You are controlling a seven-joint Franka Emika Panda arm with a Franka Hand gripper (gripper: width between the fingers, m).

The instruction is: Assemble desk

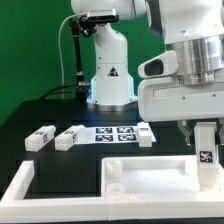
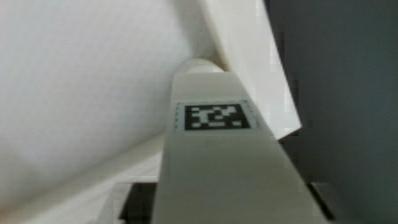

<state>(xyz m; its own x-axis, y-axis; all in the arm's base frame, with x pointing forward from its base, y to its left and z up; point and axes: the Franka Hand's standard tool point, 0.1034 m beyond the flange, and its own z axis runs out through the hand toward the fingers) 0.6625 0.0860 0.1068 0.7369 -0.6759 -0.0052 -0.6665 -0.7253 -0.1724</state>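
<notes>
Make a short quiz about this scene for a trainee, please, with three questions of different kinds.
1. How many loose legs lie on the black table?
2. True or false: the fingers are empty.
3. In the exterior view, the held leg stands over which part of the tabletop panel? A: left end. B: middle. C: right end.
Key: 1: three. 2: false, they grip a leg. 3: C.

I see bright, even light; the white tabletop (image 1: 150,185) glares against the dark counter (image 1: 60,120), and my wrist view is blurry.
</notes>
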